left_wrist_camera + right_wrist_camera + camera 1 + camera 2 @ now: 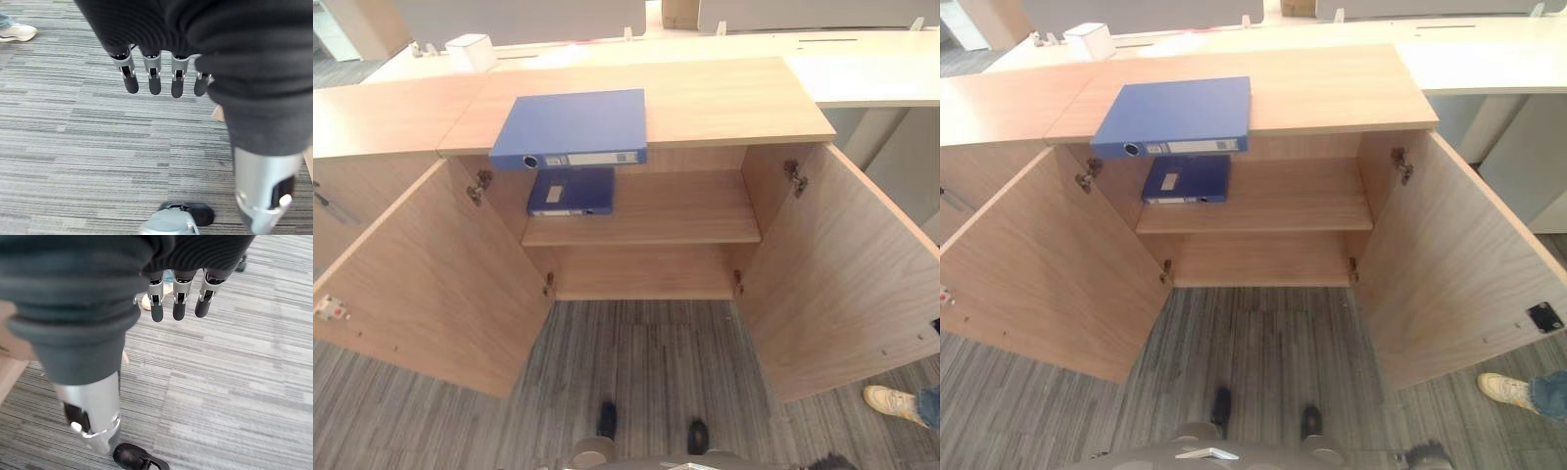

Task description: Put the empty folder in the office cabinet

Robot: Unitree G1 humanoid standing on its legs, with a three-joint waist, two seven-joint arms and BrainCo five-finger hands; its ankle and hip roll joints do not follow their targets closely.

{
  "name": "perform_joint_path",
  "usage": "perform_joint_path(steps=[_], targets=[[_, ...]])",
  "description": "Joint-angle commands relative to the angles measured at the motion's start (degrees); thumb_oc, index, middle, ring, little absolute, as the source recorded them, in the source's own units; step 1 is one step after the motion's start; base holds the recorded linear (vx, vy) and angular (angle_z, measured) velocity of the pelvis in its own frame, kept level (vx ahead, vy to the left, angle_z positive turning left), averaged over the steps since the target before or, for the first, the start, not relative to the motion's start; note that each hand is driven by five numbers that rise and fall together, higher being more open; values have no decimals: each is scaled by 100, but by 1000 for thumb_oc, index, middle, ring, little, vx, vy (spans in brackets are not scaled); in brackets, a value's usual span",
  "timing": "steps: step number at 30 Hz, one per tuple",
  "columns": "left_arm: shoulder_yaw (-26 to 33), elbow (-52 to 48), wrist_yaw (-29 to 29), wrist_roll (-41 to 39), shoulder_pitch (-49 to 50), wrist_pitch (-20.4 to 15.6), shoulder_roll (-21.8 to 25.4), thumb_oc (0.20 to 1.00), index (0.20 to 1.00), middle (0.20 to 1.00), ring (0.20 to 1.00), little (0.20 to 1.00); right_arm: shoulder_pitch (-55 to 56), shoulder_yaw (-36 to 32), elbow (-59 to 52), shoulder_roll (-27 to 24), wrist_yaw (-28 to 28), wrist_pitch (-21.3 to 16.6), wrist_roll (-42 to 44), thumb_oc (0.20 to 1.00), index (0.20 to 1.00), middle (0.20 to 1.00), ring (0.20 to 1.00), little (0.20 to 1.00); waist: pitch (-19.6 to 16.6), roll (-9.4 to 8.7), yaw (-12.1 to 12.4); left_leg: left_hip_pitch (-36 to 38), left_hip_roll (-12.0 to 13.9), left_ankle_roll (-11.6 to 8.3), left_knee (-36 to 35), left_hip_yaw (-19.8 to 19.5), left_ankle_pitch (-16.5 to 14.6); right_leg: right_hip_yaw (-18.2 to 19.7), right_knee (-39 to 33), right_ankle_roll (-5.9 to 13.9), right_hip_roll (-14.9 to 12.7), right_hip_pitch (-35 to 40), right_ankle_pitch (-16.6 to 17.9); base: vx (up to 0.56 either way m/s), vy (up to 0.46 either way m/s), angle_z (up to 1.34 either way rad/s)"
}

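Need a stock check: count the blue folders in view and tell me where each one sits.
2. One blue folder lies flat on the cabinet top, overhanging its front edge. A second folder lies on the upper shelf, left side. None seen elsewhere.

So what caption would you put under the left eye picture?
Open cabinet with one blue folder on top, another on the shelf.

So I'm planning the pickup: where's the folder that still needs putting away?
The blue folder lies flat on the cabinet top, left of centre, overhanging the front edge.
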Motion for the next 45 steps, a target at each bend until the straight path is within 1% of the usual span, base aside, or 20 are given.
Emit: perform_joint_path(steps=[1,2,4,5,6,7,8,11,12,13,15,19,26,31,32,33,35,39,43,45], targets=[[-48,-81,95,167,167,-115,360,1000,1000,1000,1000,1000,-67,23,134,-13,22,24,-13,1000,1000,1000,1000,1000,-268,-343,35,-544,-342,123,292,-11,-178,51,492,1001,-953,777,-629,112,186,-40],[-48,-111,97,164,153,-120,386,1000,1000,1000,1000,1000,-44,18,134,6,31,27,-19,1000,1000,1000,1000,1000,-278,-348,32,-488,-437,197,275,9,-234,69,723,1045,-1061,690,-615,138,275,-49],[-30,-188,110,174,97,-122,472,1000,1000,1000,1000,1000,-55,-20,115,23,73,44,-36,1000,1000,1000,1000,1000,-217,-352,-15,-168,-704,424,131,31,-384,193,1788,1085,-1396,198,-95,138,317,-22],[-29,-188,110,174,96,-122,472,1000,1000,1000,1000,1000,-56,-21,115,24,73,45,-36,1000,1000,1000,1000,1000,-215,-359,-6,-164,-712,429,126,41,-381,208,1804,1091,-1405,186,-101,55,225,2],[-10,-219,111,115,70,-137,512,1000,1000,1000,1000,1000,-63,-34,69,21,45,26,3,1000,1000,1000,1000,1000,-115,-346,-51,30,-832,511,24,70,-460,47,2267,1018,-1646,-116,577,31,143,-1],[-10,-218,110,114,69,-137,512,1000,1000,1000,1000,1000,-63,-34,68,21,44,27,3,1000,1000,1000,1000,1000,-111,-347,-54,33,-835,514,24,68,-460,46,2267,1020,-1649,-112,577,119,210,-13],[-11,-255,103,65,52,-155,537,1000,1000,1000,1000,1000,-70,-36,35,29,4,16,33,1000,1000,1000,1000,1000,-70,-330,-116,153,-804,512,-30,123,-577,-300,2210,934,-1752,-365,766,122,71,-5],[-27,-320,87,-44,9,-182,561,1000,1000,1000,1000,1000,-120,11,24,56,-24,11,93,1000,1000,1000,1000,1000,97,-240,-289,220,-692,467,-30,78,-606,-450,1374,846,-1144,-801,379,105,-4,-6],[-26,-320,86,-44,9,-182,561,1000,1000,1000,1000,1000,-121,13,26,56,-25,11,94,1000,1000,1000,1000,1000,112,-227,-294,243,-674,459,-30,72,-620,-466,1353,840,-1126,-764,378,93,-80,-11],[-110,-271,120,204,-25,-45,602,1000,1000,1000,1000,1000,-78,65,-4,-37,-100,46,-70,1000,1000,1000,1000,1000,219,-270,-434,334,-671,431,-30,109,-701,-463,901,858,-851,-759,312,98,-59,4],[-37,-345,124,82,-40,-184,568,1000,1000,1000,1000,1000,-51,64,104,67,-54,21,69,1000,1000,1000,1000,1000,151,-408,-411,383,-709,415,-30,61,-720,-268,377,879,-646,-429,267,178,-90,48],[84,-255,73,-37,84,-182,478,1000,1000,1000,1000,1000,23,140,49,107,-48,-11,56,1000,1000,1000,1000,1000,-20,-444,-340,369,-578,321,-30,62,-705,-469,-1,828,-492,-246,309,98,-90,32],[193,-327,66,-298,132,-218,421,1000,1000,1000,1000,1000,8,215,-200,113,-85,-102,197,1000,1000,1000,1000,1000,-54,-508,-314,413,-417,221,-30,90,-705,-399,-20,764,-341,-151,179,59,-81,-8],[440,-765,164,-1235,121,-360,367,1000,1000,1000,1000,1000,7,284,-415,138,-118,-140,237,1000,1000,1000,1000,1000,-34,-549,-305,435,-314,164,-30,111,-719,-382,-20,734,-281,-80,92,24,-50,-4],[534,-1308,256,-1806,133,-499,344,1000,1000,1000,1000,1000,30,314,-512,129,-137,-144,203,1000,1000,1000,1000,1000,-45,-555,-312,455,-287,143,-30,119,-731,-370,-20,730,-269,-41,56,0,0,0],[533,-1316,259,-1807,140,-496,343,1000,1000,1000,1000,1000,32,315,-513,128,-137,-143,203,1000,1000,1000,1000,1000,-44,-554,-312,459,-286,142,-30,118,-733,-370,-20,730,-268,-37,55,38,-33,-3],[661,-2802,448,-2542,342,-831,311,1000,1000,1000,1000,1000,130,296,-721,117,-228,-148,138,1000,1000,1000,1000,1000,-57,-564,-321,497,-252,123,-30,126,-752,-359,-20,734,-256,25,17,0,0,0],[834,-4119,733,-2826,621,-1105,272,1000,1000,1000,1000,1000,220,248,-815,146,-337,-143,62,1000,1000,1000,1000,1000,-84,-591,-307,531,-228,102,-30,137,-782,-358,-20,735,-257,95,-17,14,-11,1],[1083,-5424,1217,-2280,875,-1264,342,1000,1000,1000,1000,1000,317,159,-779,205,-411,-159,16,1000,1000,1000,1000,1000,-119,-625,-262,592,-175,84,-30,138,-807,-374,-20,742,-256,175,-66,17,-18,-6],[1290,-6158,1499,-1511,1030,-1269,498,1000,1000,1000,1000,1000,366,94,-658,245,-426,-180,29,1000,1000,1000,1000,1000,-130,-633,-217,634,-159,72,-30,128,-831,-370,-20,738,-247,232,-114,0,0,0]])
